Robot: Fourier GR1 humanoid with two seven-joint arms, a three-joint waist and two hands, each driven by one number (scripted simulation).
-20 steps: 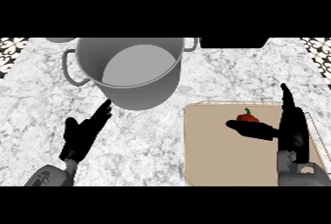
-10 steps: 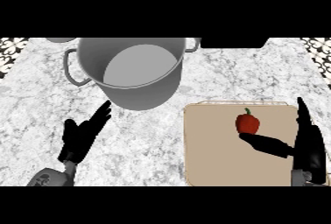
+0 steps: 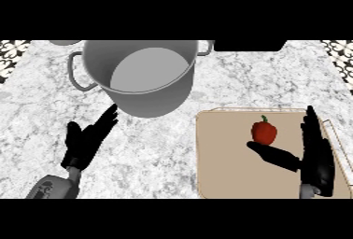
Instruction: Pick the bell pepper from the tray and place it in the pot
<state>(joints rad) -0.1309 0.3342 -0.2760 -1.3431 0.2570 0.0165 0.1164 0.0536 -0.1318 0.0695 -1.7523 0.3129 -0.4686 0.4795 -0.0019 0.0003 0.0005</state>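
Observation:
A red bell pepper (image 3: 264,131) with a green stem stands upright on the beige tray (image 3: 228,172) at the right. My right hand (image 3: 315,156) is open beside it: the fingers stand straight to the pepper's right and the thumb reaches under its near side, apart from it or barely touching. The large grey pot (image 3: 143,74) with two loop handles sits at the back centre, its inside bare. My left hand (image 3: 86,140) rests open on the counter, fingers pointing toward the pot's base.
The counter is white-grey marble (image 3: 151,154). A patterned tile strip shows at the far left (image 3: 14,49) and far right edges. A dark object (image 3: 248,45) lies to the right of the pot at the back.
My right hand has drawn back toward me and to the right, uncovering the pepper, which it partly hid a second ago. The left hand and pot stay still.

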